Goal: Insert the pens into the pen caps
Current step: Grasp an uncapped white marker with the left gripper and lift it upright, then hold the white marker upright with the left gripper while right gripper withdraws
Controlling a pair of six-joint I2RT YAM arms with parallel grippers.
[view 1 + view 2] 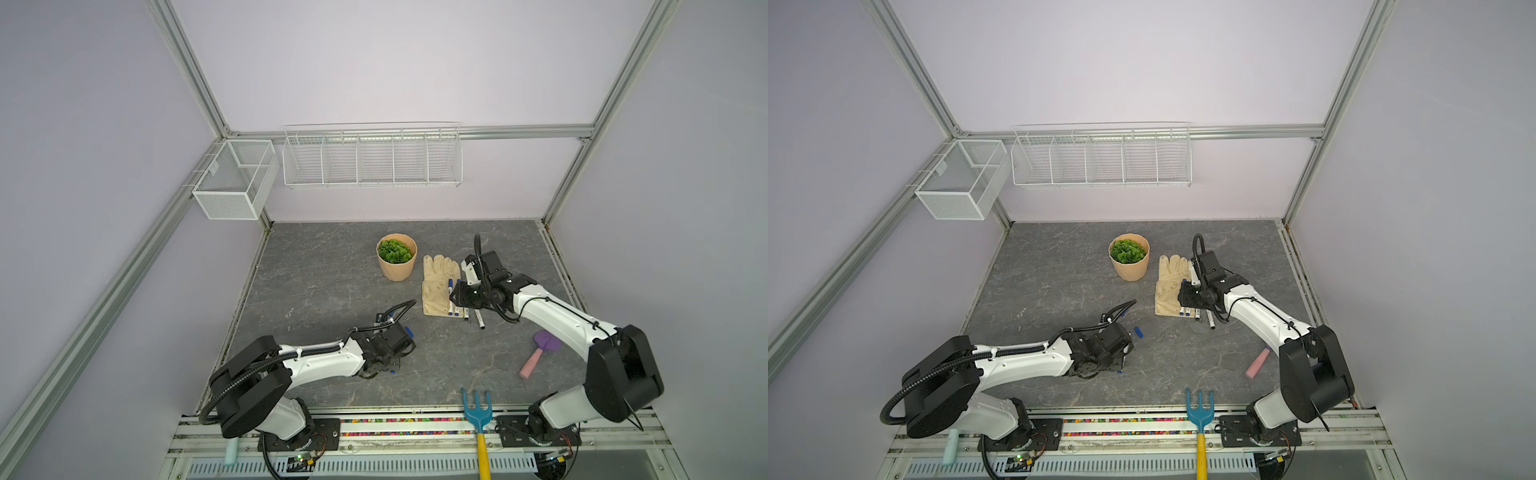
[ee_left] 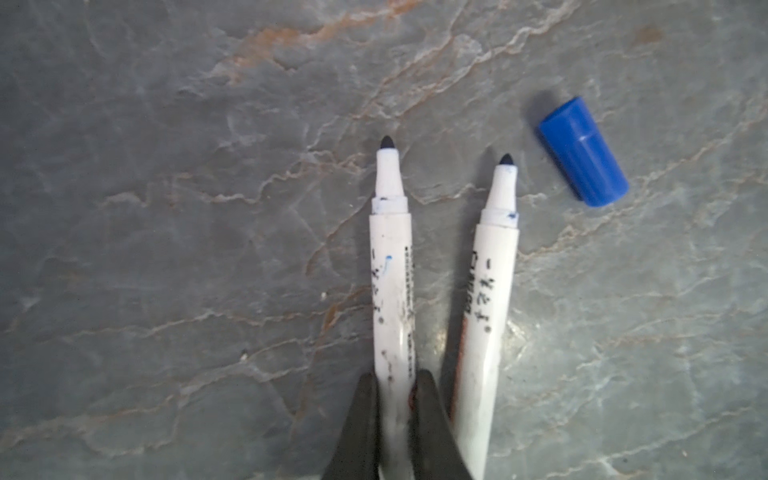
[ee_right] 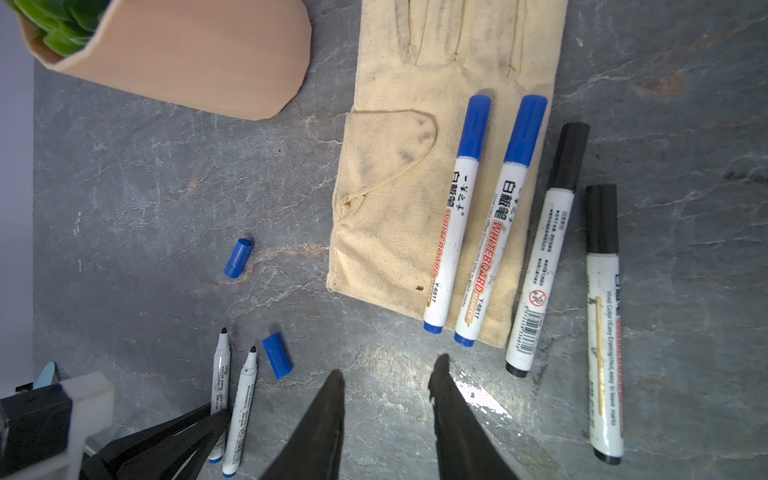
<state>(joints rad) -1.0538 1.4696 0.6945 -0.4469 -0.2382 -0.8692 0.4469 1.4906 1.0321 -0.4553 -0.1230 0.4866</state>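
My left gripper (image 2: 395, 376) is shut on the barrel of an uncapped white pen (image 2: 390, 266) lying on the grey table. A second uncapped pen (image 2: 492, 299) lies beside it, outside the jaws. A loose blue pen cap (image 2: 582, 151) rests just past their tips, and another blue cap (image 3: 239, 257) lies farther off. My right gripper (image 3: 388, 370) hangs open over bare table, holding nothing. Ahead of it lie two blue-capped pens (image 3: 455, 216) on a beige glove (image 3: 386, 199) and two black-capped pens (image 3: 544, 257) on the table beside it.
A tan pot with a green plant (image 1: 397, 257) stands to the left of the glove. A purple trowel with a pink handle (image 1: 540, 353) lies at the right. A blue fork with a yellow handle (image 1: 478, 409) sits at the front edge. White wire baskets (image 1: 372, 160) hang on the back wall.
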